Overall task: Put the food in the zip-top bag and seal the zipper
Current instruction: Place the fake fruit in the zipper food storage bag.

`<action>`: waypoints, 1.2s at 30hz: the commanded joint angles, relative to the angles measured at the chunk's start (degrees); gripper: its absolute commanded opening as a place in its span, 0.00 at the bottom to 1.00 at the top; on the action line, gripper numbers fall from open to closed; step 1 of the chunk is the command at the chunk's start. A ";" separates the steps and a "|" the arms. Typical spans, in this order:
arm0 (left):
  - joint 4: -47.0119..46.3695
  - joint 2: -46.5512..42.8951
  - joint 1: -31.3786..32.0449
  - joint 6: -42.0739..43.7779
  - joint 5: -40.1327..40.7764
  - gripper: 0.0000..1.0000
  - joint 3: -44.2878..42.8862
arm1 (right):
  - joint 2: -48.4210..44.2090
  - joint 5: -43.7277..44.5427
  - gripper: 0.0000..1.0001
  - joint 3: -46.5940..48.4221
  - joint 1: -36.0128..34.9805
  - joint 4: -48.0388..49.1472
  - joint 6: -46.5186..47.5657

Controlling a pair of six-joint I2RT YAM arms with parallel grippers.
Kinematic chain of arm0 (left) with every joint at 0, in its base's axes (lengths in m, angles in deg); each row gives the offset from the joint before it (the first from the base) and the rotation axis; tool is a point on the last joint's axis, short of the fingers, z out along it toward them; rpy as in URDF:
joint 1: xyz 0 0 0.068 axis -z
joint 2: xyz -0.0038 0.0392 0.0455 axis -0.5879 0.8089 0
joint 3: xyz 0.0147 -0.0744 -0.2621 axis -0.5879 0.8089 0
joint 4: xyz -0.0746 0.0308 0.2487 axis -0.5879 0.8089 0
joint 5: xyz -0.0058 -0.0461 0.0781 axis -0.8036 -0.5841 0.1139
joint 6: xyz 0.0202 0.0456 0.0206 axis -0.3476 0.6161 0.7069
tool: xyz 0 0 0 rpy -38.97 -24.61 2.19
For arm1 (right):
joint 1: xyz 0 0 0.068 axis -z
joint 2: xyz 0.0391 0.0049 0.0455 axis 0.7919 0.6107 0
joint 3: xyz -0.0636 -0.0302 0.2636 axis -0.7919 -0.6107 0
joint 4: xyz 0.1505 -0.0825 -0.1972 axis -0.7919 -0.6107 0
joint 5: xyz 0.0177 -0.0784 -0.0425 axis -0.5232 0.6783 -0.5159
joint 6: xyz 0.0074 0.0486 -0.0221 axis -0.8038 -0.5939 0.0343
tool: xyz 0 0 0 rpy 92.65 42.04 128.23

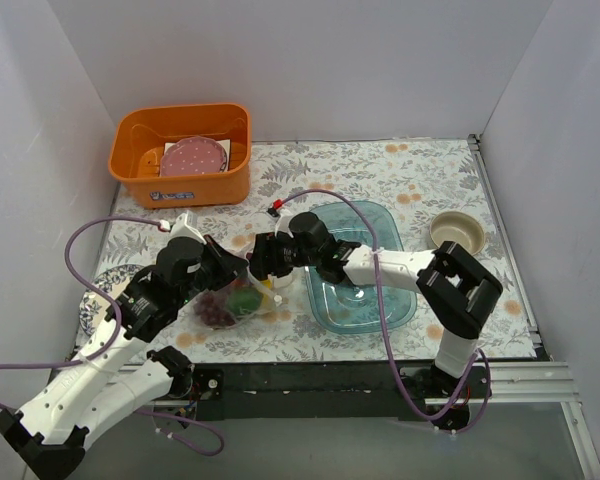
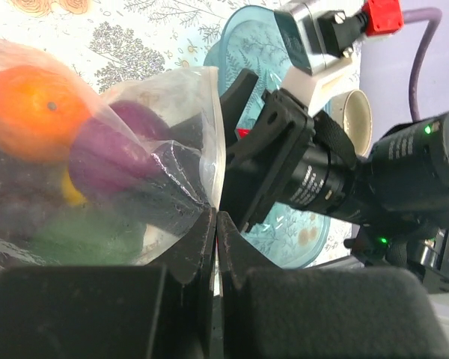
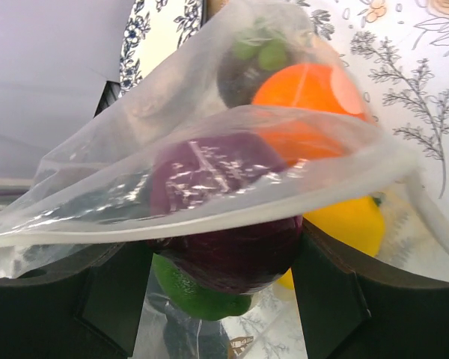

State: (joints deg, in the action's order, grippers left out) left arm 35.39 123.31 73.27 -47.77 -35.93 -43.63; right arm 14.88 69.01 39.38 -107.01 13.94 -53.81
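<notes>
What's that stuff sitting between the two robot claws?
The clear zip-top bag, stuffed with toy food, sits between the left gripper and the right gripper; the top view shows it.

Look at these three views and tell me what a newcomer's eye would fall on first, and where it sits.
The clear zip-top bag, stuffed with bright toy food, sits at mid-table, and the left gripper is shut on its edge. In the right wrist view an orange and a purple piece shine through the film. An orange bin stands at the far left.
</notes>
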 commanded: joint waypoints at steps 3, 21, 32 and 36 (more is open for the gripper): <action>1.13 0.27 0.10 -1.21 2.19 0.00 -0.76 | -3.21 -4.32 0.67 -0.42 -0.54 5.30 1.34; 1.66 -4.83 0.19 -2.26 4.56 0.00 -2.25 | -0.30 -7.59 0.98 2.84 -0.89 7.06 1.78; 2.80 -5.80 0.19 -3.75 7.02 0.00 -2.52 | -5.40 -1.95 0.81 2.49 -0.89 -2.87 5.47; 2.54 -6.15 0.10 -3.93 7.63 0.00 -2.96 | -7.77 0.15 0.79 0.39 -0.81 -4.10 5.82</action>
State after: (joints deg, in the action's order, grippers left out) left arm 38.36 118.15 73.27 -51.07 -30.42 -43.87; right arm 10.64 66.58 41.50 -107.62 11.71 -49.75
